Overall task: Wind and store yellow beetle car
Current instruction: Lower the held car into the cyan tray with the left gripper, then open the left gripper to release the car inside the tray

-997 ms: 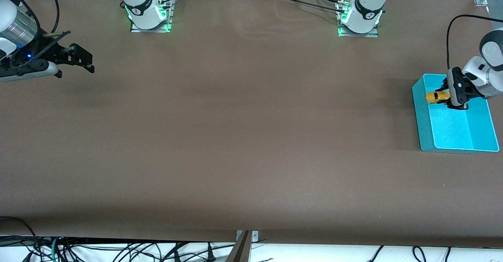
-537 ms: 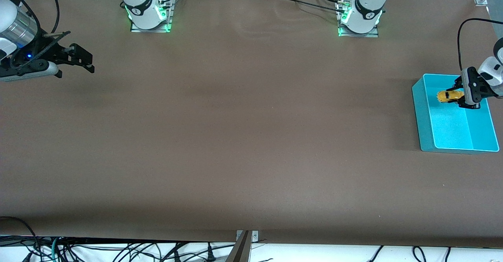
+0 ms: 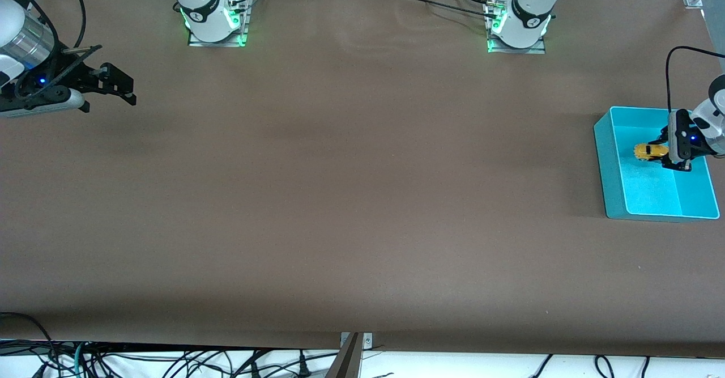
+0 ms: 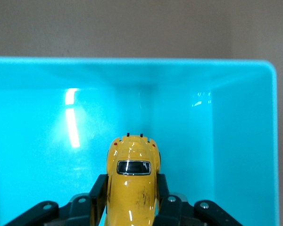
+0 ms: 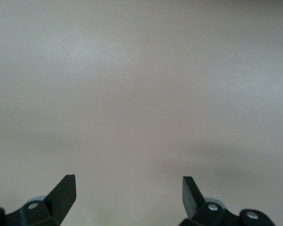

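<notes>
With my left gripper [image 3: 664, 152] pinching the tiny yellow beetle toy car [image 3: 650, 151] inside the turquoise plastic bin [image 3: 609, 168] at the tabletop's left-arm edge, I'd lower gently before releasing; the right gripper [image 3: 126, 88] waits spread.

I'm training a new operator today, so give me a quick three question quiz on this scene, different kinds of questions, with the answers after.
1. True or false: the left tool is shut on the yellow beetle car.
2. What is the car held over? A) bare table B) the turquoise bin C) a drawer
3. Fill in: the right tool, waiting over the table at the right arm's end, has its jaws ____.

Key: 1 true; 2 B; 3 open.
</notes>
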Tool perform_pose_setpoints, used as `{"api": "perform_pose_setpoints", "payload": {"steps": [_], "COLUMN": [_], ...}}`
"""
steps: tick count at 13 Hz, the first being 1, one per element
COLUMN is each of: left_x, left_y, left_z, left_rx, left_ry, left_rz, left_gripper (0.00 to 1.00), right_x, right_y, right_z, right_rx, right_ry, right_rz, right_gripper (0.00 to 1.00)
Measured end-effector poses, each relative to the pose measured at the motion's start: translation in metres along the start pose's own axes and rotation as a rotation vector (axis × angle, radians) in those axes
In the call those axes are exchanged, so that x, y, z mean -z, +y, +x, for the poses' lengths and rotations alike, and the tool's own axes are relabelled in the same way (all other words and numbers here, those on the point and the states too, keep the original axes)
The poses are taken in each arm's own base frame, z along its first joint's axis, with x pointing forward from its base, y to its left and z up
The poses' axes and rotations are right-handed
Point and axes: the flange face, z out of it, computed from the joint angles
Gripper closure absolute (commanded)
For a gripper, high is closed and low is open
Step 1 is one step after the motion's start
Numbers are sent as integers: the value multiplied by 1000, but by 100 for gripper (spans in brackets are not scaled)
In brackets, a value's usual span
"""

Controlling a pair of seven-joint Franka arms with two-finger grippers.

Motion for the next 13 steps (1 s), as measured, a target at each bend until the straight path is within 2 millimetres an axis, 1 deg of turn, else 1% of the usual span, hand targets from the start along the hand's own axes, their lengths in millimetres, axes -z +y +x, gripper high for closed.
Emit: {"api": "perform_pose_setpoints", "payload": {"steps": [3,7,13], "left_x": [-18,-46,-60], "left_y": [5,2,5], "left_z": [-21,-30,-41], "left_rx": [6,16,38], "left_ry": [-11,-17,-31], "left_rz": [25,44,62], "left_gripper": [88,88,83], "right_x": [0,0,0], "right_y": [0,0,0], "right_z": [0,0,0], "right_rx": [0,0,0], "right_ry": [0,0,0], "right_rz": [0,0,0], "right_gripper": [0,0,0]}}
